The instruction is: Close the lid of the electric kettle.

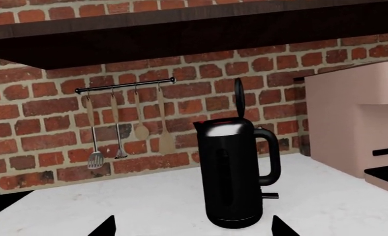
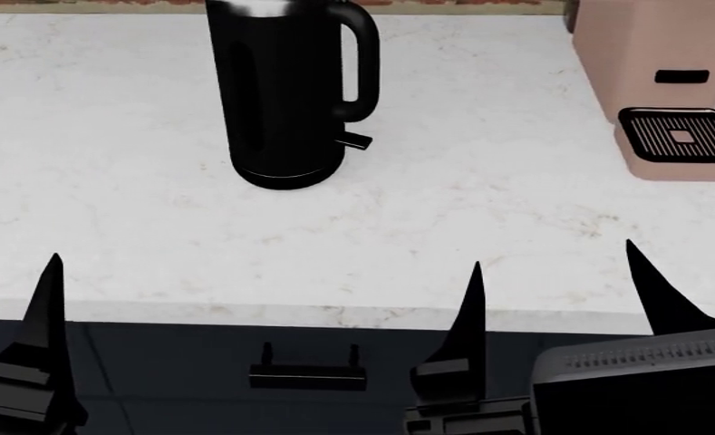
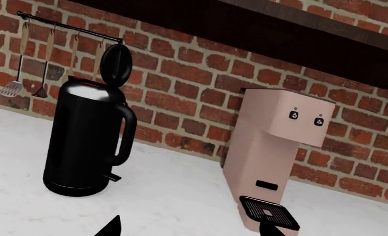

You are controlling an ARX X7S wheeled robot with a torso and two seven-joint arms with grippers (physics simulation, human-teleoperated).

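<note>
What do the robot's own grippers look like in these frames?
Both are rendered flat matte black. The left gripper has long fingers tapering to sharp points, with stepped, blocky bases. The right gripper has the same pointed black finger above a dark grey ribbed housing. No cables, markings or colours show.

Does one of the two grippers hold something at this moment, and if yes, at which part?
Nothing is held. The left gripper and right gripper are both open, near the counter's front edge, apart from the electric kettle, whose lid stands upright.
</note>
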